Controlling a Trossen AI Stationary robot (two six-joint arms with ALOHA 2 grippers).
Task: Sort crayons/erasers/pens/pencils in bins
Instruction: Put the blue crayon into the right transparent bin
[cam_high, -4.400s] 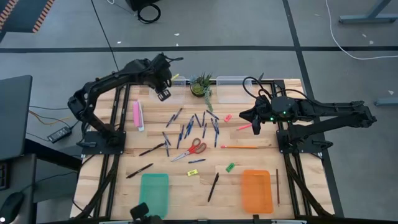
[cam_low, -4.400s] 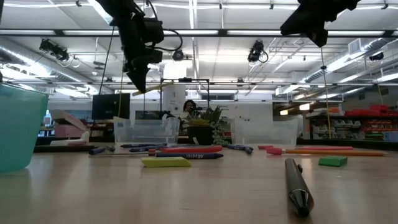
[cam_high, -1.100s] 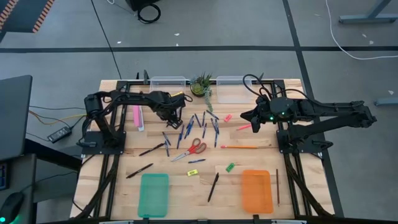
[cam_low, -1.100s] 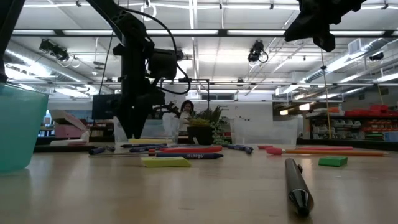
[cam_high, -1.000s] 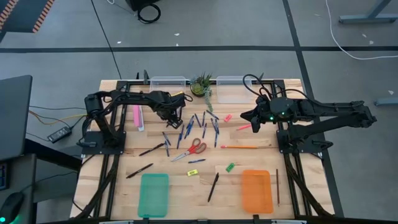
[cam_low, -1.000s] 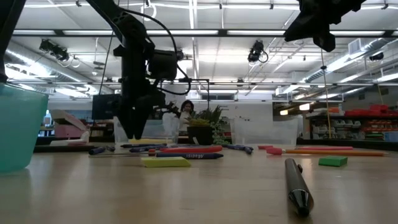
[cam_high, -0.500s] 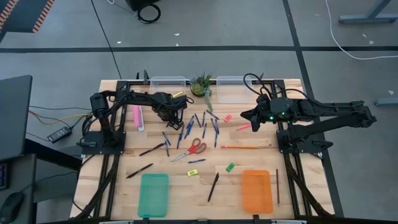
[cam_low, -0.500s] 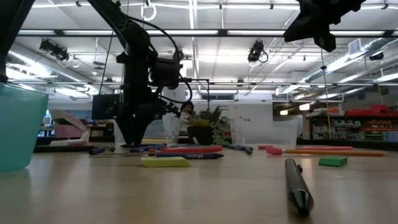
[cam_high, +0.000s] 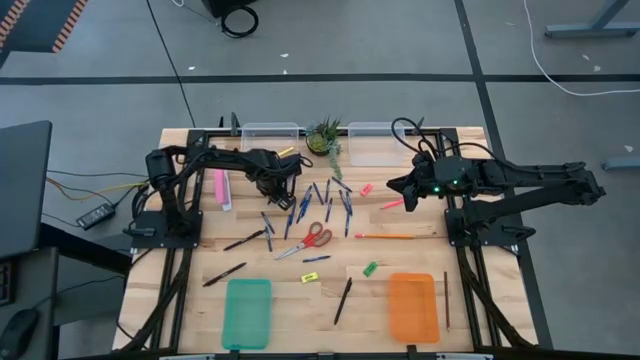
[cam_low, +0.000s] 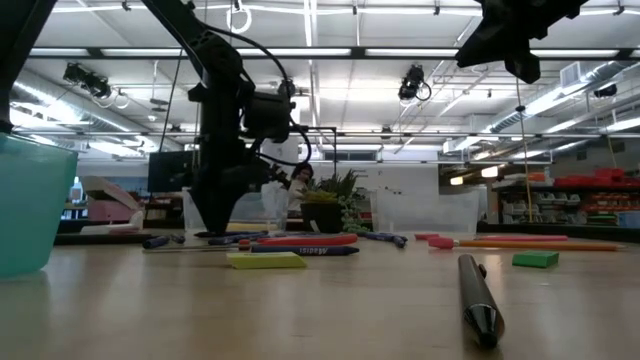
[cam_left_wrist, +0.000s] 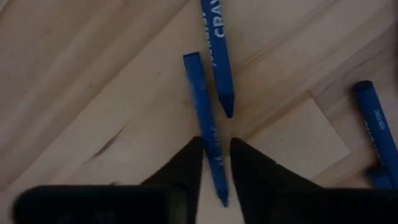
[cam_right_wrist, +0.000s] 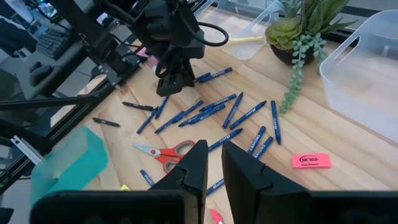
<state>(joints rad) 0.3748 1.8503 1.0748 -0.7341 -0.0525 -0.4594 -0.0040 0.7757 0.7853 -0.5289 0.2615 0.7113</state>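
My left pincer straddles a slim blue crayon, flat on the wooden surface.

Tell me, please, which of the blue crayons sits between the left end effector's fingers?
The blue crayon running straight between the left end effector fingers; its neighbour marked CRAYOLA lies beside it, clear of the fingers.

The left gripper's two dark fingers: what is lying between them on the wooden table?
A slim blue crayon lies between the left gripper fingers, not yet closed around it. Its lower end shows between them. Another blue crayon lies beside, apart.
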